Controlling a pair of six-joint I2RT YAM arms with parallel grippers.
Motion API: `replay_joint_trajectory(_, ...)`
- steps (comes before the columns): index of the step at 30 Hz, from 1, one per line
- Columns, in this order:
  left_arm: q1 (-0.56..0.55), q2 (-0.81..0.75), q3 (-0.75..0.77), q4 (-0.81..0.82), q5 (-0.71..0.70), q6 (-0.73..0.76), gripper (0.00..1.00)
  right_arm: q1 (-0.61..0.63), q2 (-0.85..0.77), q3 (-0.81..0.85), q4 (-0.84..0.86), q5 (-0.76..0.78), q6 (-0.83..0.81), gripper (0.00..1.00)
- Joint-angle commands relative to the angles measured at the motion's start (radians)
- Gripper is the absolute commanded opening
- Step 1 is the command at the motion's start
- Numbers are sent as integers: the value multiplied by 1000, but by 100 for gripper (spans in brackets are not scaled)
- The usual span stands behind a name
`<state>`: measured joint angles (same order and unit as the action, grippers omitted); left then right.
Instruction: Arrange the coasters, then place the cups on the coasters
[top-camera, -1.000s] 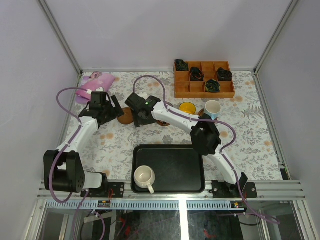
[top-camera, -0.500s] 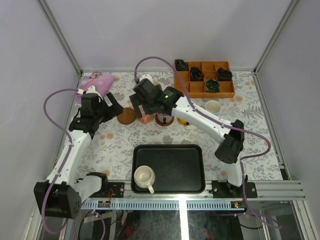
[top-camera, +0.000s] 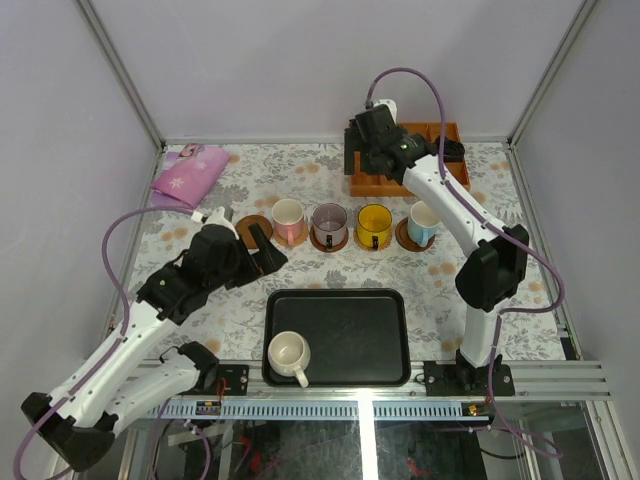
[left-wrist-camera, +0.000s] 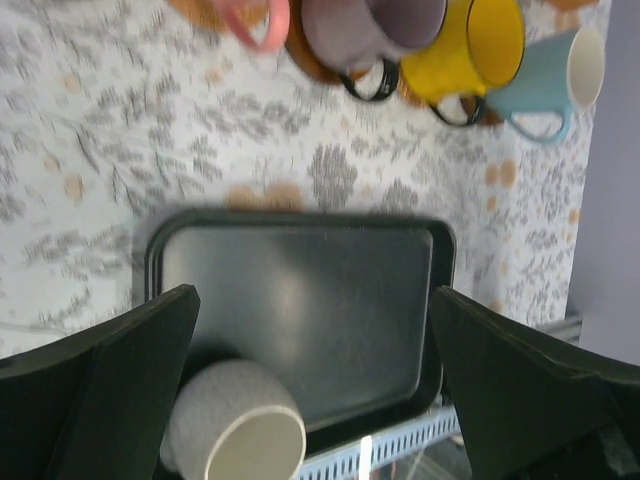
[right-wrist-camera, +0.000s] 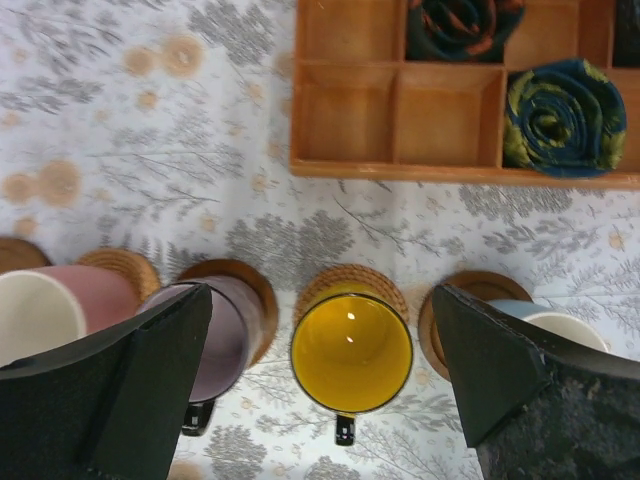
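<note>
Four cups stand in a row on coasters: the pink-handled cup (top-camera: 288, 220), the mauve cup (top-camera: 329, 222), the yellow cup (top-camera: 374, 222) and the light-blue cup (top-camera: 424, 222). One dark coaster (top-camera: 250, 231) at the left end of the row is bare. The cream cup (top-camera: 290, 355) sits on the black tray (top-camera: 400, 300). My left gripper (top-camera: 263, 249) hangs open between the bare coaster and the tray, holding nothing; from its wrist I see the cream cup (left-wrist-camera: 235, 425) below. My right gripper (top-camera: 362, 160) is open and high above the orange box's left end, looking down on the yellow cup (right-wrist-camera: 352, 352).
The orange compartment box (top-camera: 440, 180) with dark rolled bundles stands at the back right. A pink cloth pouch (top-camera: 190, 172) lies at the back left. The frame's metal posts and walls close in the table's sides.
The right arm lifted from the cup row and swung back over the orange box. The left arm drew back from the bare coaster toward the tray. Both grippers opened wider.
</note>
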<state>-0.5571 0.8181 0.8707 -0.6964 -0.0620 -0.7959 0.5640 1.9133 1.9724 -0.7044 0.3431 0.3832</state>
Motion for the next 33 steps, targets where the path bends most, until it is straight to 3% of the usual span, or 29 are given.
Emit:
replay_joint_trajectory(1,-109,-20,24,-193,-45,-172,100,-4,-85,-94,110,76,-40,99)
replay_joint_trajectory(5,-218,11,28,-283,-15,-240,99,-5,-144,-183,169,176,-72,99)
replay_joint_trajectory(10,-361,36,37,-365,-6,-299,86,-5,-191,-246,214,235,-77,99)
replay_joint_trajectory(14,-405,30,40,-444,-30,-338,82,-5,-211,-271,214,258,-70,99)
replay_joint_trajectory(20,-408,-30,-40,-453,-50,-436,59,-5,-239,-309,209,245,-44,99)
replay_joint_trajectory(26,-429,-47,-142,-366,13,-442,58,-5,-242,-319,202,238,-36,99)
replay_joint_trajectory(33,-444,-1,-173,-325,-26,-436,58,-5,-221,-307,189,219,-36,99)
